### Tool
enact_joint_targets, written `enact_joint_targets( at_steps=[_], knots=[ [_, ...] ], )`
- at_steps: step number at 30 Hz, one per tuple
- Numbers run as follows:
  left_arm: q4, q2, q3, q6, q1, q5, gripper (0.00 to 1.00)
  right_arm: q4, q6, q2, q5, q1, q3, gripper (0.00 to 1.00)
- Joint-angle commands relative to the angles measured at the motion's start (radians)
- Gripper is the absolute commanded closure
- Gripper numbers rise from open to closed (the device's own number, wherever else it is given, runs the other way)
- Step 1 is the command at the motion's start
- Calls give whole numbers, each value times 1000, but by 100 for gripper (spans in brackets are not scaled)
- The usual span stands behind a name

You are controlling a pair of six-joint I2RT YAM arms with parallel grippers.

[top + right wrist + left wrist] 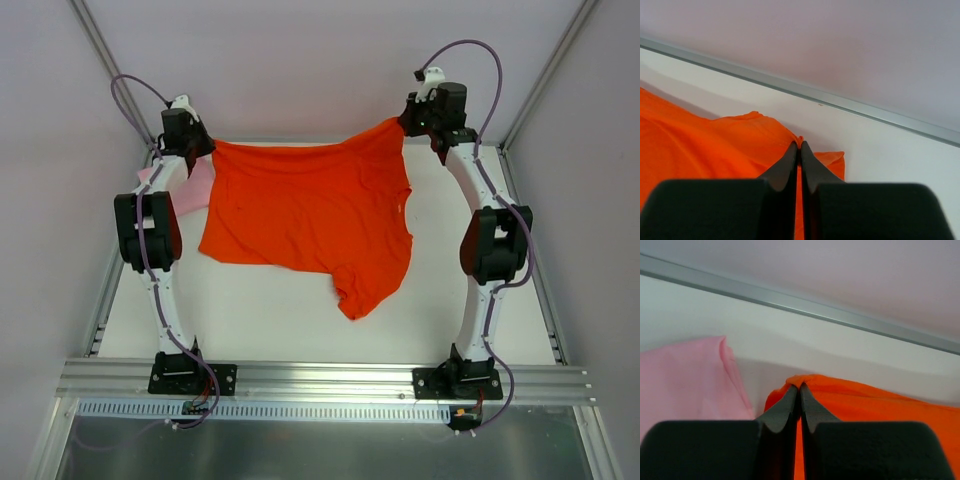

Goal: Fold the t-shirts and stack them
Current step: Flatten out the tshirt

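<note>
Where the white table (300, 330) meets the back wall, both arms reach to the far edge, and each hand is clamped on a corner of the same garment. Item one: orange-red t-shirt (305, 215), plain, short-sleeved, held by its far edge between the two hands. The rest of it drapes forward onto the table, and a rumpled portion trails toward the near right. Left hand (800, 386): at the far left corner of the shirt, jaws pressed together with a small fold of orange cloth pinched at the tips. Right hand (799, 145): at the far right corner, jaws likewise together on a pinch of orange cloth, with a little flap of it showing just beyond them. Item two: pink t-shirt (192, 185), light pink, lying on the table at the far left, partly hidden beneath the left arm. Its right side meets the left edge of the orange-red t-shirt; whether the two overlap cannot be told. In the left wrist view the pink cloth lies just left of the jaws and the orange cloth to their right. Fixture: aluminium rail (840, 102), running along the foot of the wall behind both hands.
</note>
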Motion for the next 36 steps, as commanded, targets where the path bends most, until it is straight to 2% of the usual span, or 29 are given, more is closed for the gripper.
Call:
enact_joint_targets(
  at_steps=[1,5,8,17,24,28,36],
  knots=[
    [57,-64,26,41,-1,101,100,41,-20,-69,-3,4,0,99],
    [67,-92,3,29,-1,187,100,10,-14,-96,-5,3,2,99],
    [88,-135,-47,27,-2,195,100,39,-23,-147,12,3,-69,99],
    [116,-234,-187,34,-4,139,100,36,-17,-214,9,3,-173,99],
    [85,-222,-188,37,-2,72,100,25,-28,-230,17,3,-211,99],
    [74,-187,-150,21,-2,64,100,27,-30,-184,27,3,-161,99],
    [15,-63,22,-8,-2,23,100,-22,-24,51,46,1,184,99]
  ],
)
